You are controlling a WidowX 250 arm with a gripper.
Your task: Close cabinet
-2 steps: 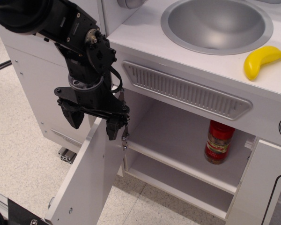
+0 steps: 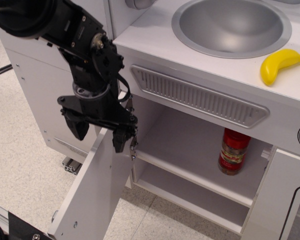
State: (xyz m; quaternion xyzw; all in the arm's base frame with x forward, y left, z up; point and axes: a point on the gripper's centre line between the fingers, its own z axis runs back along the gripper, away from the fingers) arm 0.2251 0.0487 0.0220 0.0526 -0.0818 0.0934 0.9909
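The cabinet (image 2: 190, 165) is a white toy-kitchen cupboard with a wide shelved interior under the counter, standing open. Its flat white door (image 2: 92, 195) swings out toward the lower left; its handle is not visible from this side. My black gripper (image 2: 99, 134) hangs over the door's top edge with its fingers spread, one finger (image 2: 78, 127) on the outer left side and the other (image 2: 119, 140) on the inner side. The jaws are open and hold nothing.
A red spice bottle (image 2: 234, 151) stands on the upper shelf at the right. A yellow toy banana (image 2: 279, 64) lies on the counter beside the round metal sink (image 2: 231, 26). A vent grille (image 2: 200, 96) runs above the opening. A windowed white door (image 2: 290, 200) is at the right.
The gripper has stayed in place by the door's top edge. The door stays open at about the same angle.
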